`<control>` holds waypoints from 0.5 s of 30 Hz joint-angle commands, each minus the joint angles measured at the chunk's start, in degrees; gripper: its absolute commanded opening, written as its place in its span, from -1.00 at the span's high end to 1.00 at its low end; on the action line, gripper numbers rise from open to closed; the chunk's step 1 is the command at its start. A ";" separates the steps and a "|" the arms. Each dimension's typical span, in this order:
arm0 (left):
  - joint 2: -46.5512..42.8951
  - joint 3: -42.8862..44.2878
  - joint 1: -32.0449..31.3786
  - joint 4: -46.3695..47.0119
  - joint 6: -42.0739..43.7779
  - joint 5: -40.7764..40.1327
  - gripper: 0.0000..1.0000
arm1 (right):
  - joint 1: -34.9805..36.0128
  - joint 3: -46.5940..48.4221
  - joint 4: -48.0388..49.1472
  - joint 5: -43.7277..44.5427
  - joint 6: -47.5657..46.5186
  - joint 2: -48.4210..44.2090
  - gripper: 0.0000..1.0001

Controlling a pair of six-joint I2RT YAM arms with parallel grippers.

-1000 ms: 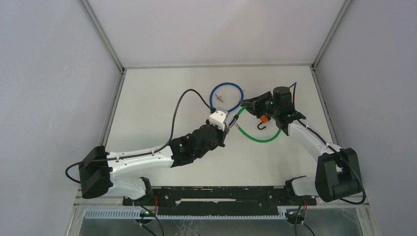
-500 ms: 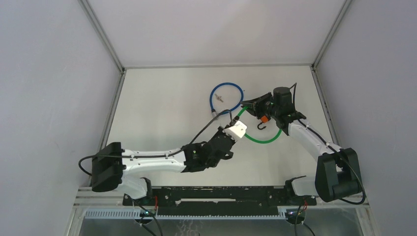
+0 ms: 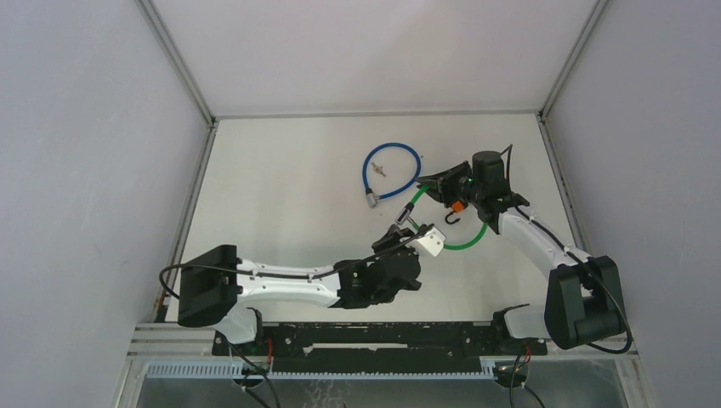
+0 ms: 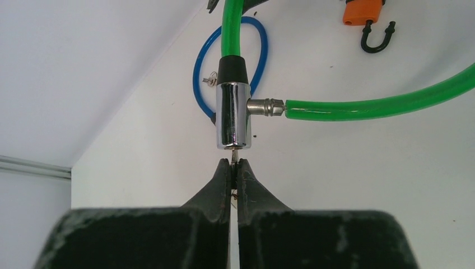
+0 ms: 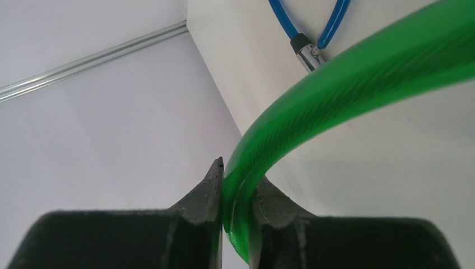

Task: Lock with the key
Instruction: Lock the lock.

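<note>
A pale, off-white bench forms the base of a booth closed in by plain, matte grey-white panels: a back wall beyond its far edge, and a left wall and a right wall rising at its sides. Slim aluminium posts run along the corners where the panels meet, and a thin metal strip edges the far side. At the near edge lies a black rail, with a slotted grey duct just below it. The light is soft and even, leaving only faint shadows.
</note>
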 commanded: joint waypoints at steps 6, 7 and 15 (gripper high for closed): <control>-2.88 -2.13 -3.06 -4.65 -4.41 -0.15 1.00 | -3.71 2.86 4.89 0.59 1.75 -1.27 1.00; -3.68 -2.72 -3.27 -6.44 -6.18 0.89 1.00 | -4.31 2.86 5.02 0.62 1.67 -1.03 1.00; -8.35 -7.53 -6.70 -15.47 -16.83 6.79 1.00 | -8.24 3.13 6.15 0.70 0.96 0.28 1.00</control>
